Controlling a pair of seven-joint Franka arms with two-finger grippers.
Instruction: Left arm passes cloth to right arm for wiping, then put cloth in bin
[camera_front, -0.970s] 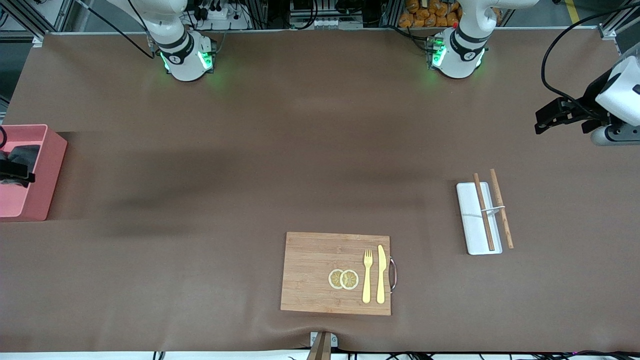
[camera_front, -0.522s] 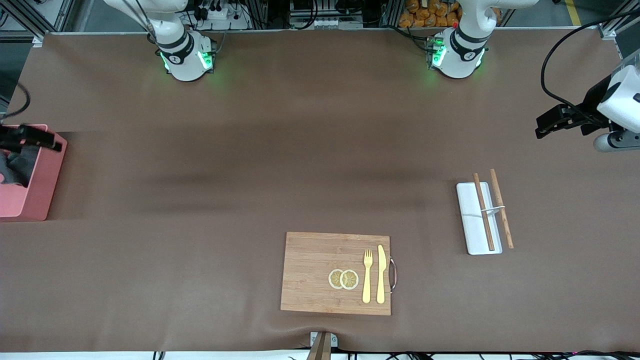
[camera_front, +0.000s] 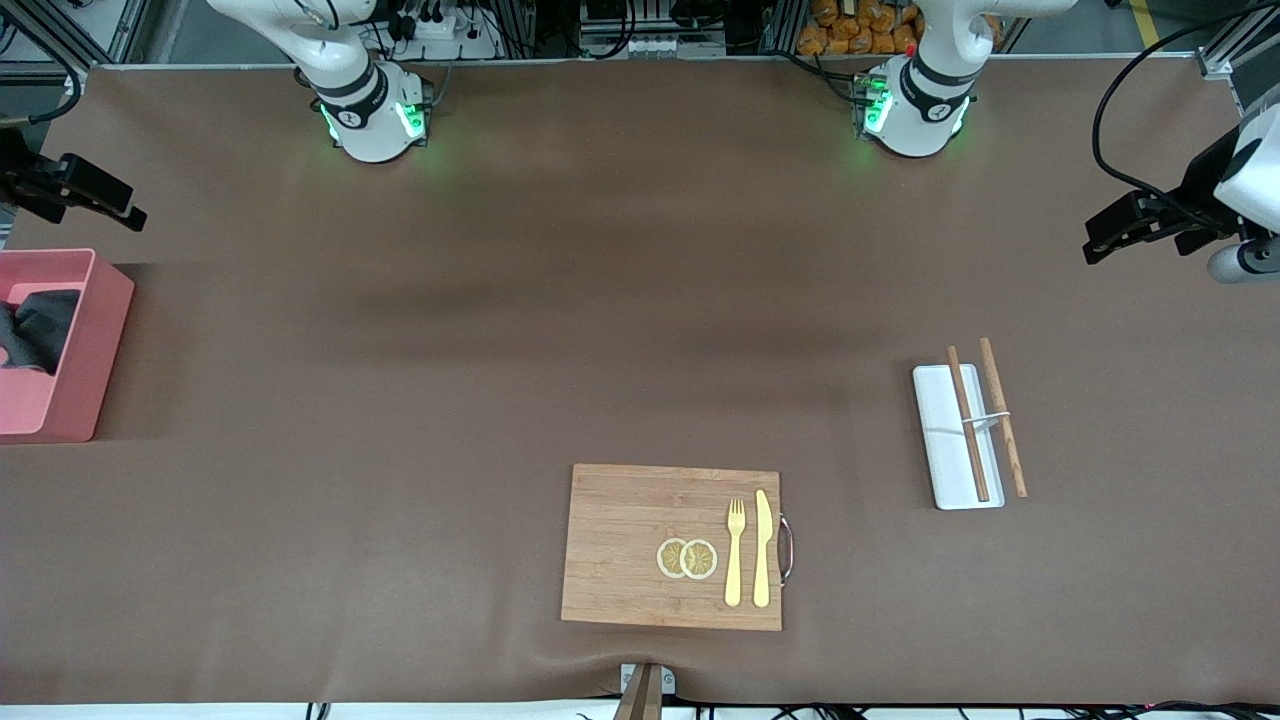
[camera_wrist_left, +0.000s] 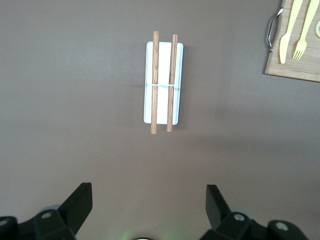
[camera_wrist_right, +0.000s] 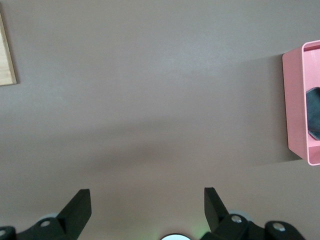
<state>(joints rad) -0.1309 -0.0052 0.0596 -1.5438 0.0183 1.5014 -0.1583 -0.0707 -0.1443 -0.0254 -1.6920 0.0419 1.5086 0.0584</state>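
The dark grey cloth (camera_front: 38, 325) lies crumpled inside the pink bin (camera_front: 95, 345) at the right arm's end of the table. Both also show at the edge of the right wrist view: the bin (camera_wrist_right: 295, 100) and the cloth (camera_wrist_right: 314, 114). My right gripper (camera_front: 125, 205) is open and empty, up in the air over bare table beside the bin, apart from it; its jaws stand wide in the right wrist view (camera_wrist_right: 147, 205). My left gripper (camera_front: 1095, 240) is open and empty over the left arm's end of the table, and shows in the left wrist view (camera_wrist_left: 149, 202).
A flat white tray (camera_front: 945, 470) with two wooden chopsticks (camera_front: 968, 425) lies near the left arm's end; it shows in the left wrist view (camera_wrist_left: 164, 115). A wooden cutting board (camera_front: 620, 545) with lemon slices, a yellow fork and a knife lies near the front edge.
My right gripper has come up higher and moved off toward the robots' bases, leaving the cloth in the bin. My left gripper has drifted slightly.
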